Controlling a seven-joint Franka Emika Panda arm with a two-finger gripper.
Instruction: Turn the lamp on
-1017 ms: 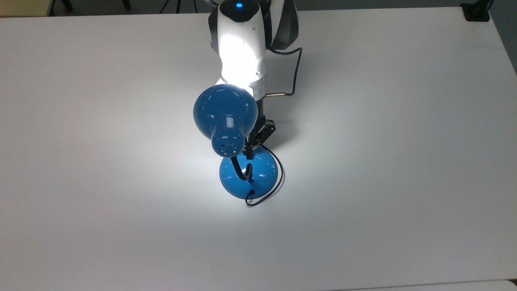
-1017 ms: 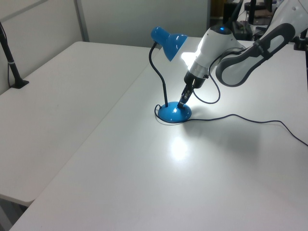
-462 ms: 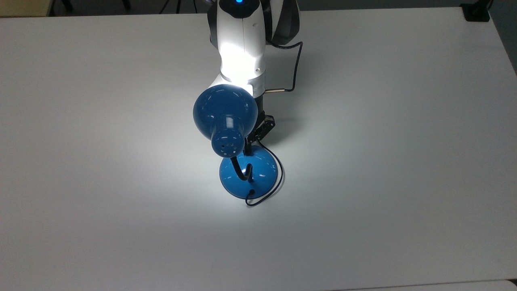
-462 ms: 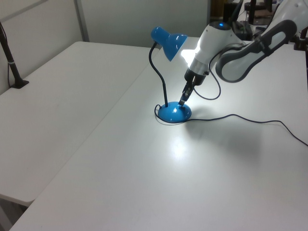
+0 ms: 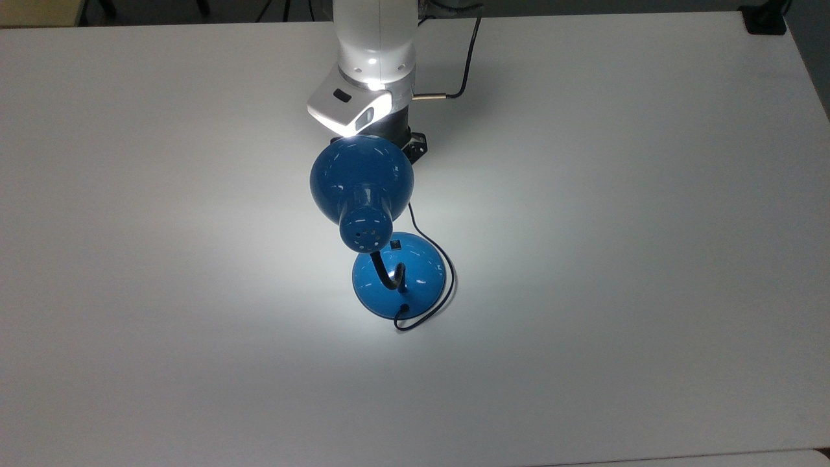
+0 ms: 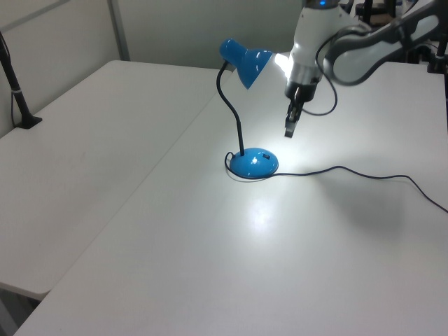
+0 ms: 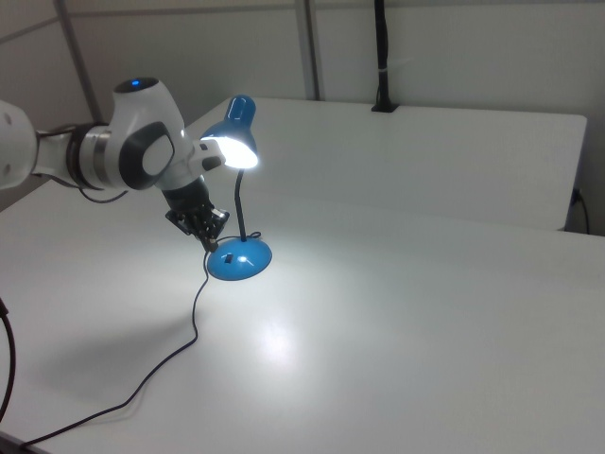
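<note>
One lamp (image 5: 362,188) stands near the middle of the white desk (image 5: 616,259), upright on its domed base (image 6: 255,163). It is lit: the shade (image 7: 233,144) glows and a bright patch lies on the desk in front of the base. By that evidence the task appears done.

The tool (image 6: 290,126) hangs in the air above and beside the base, clear of the lamp and touching nothing. It holds nothing. Its fingers stand nearly together.

Handling, as judged:
- Shade and base are glossy and hard, likely enamelled metal or plastic. A grip on either would probably slip.
- The base is wide and low and looks to carry the lamp's weight. It should stay put under a light downward press.
- The black neck (image 6: 229,105) is thin and curved, and probably bends if pushed. The shade sits high on it, so a sideways knock there could tip the lamp.
- The switch (image 5: 395,246) is a small black part on top of the base, on the side toward the arm. It is the only point that needs contact: a short press from above, no grasp.
- The thin cord (image 6: 364,174) runs slack from the base across the desk. It could snag a low pass.

Count: one lamp, one switch, one cord, one arm, one tool.
</note>
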